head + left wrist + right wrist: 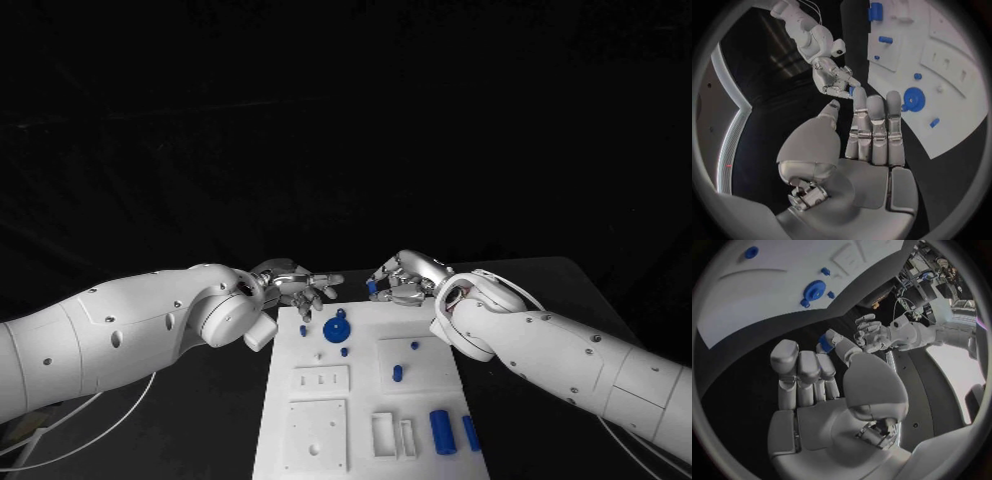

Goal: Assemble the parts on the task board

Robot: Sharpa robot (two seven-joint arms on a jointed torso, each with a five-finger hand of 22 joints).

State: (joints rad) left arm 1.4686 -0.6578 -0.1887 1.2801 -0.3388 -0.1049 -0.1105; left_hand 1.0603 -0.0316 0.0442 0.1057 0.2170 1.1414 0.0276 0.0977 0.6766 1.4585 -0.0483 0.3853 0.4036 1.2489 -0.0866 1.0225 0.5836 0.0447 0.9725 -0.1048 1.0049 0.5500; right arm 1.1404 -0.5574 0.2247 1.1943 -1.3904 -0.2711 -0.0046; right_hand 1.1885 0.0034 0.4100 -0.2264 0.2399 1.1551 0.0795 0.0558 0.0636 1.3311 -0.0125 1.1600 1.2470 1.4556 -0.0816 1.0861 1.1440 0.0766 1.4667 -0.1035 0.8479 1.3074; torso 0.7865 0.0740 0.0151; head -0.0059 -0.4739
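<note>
Nearest the head camera, two blue cylindrical pegs (441,431) lie lengthwise at five o'clock on the white rectangular task board (303,455), which rests on the black worktop (216,420). At the board's far edge, around eleven o'clock, the left hand (296,283) hovers empty with fingers apart, closest to the round blue toothed disc (336,331) just below it. At one o'clock the right hand (402,280) pinches a small blue part (825,343); its shape and long axis are hidden by the fingers.

Black table (216,420) bare beside task board (368,440); both hands crowd far edge.
</note>
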